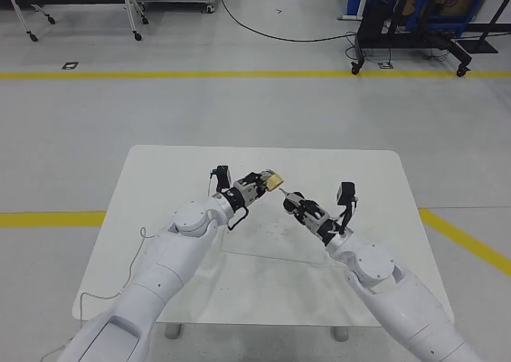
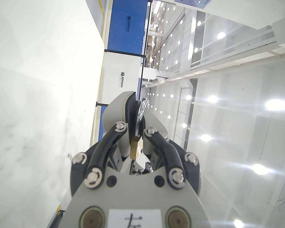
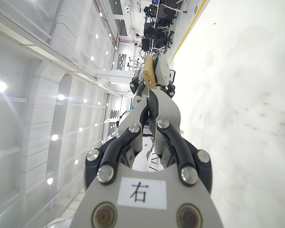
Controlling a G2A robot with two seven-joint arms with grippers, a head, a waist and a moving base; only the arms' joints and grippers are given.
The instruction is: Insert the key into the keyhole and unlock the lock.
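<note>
Where the two arms meet, the white table (image 1: 192, 181) lies beneath them, its rounded corners visible in the top view. Left arm (image 1: 160, 271) and right arm (image 1: 400, 299) rise from the near edge and converge above the table's middle, somewhat nearer the far edge than the near one.

Left gripper (image 1: 267, 182) (image 2: 138, 115): fingers clenched on the padlock (image 1: 275, 181) (image 2: 134, 149) (image 3: 149, 75), a brass-bodied lock held in the air clear of the table. In the left wrist view the silver shackle sits between the pads and the brass body lies toward the wrist. In the right wrist view one narrow face of the body is turned to the right gripper.

Right gripper (image 1: 290, 201) (image 3: 150, 96): fingers pressed together on the key (image 3: 148, 97), of which a thin pale edge shows between the dark pads. Its tips stand just beside the padlock's near face. Whether the key has entered the keyhole cannot be told.
</note>
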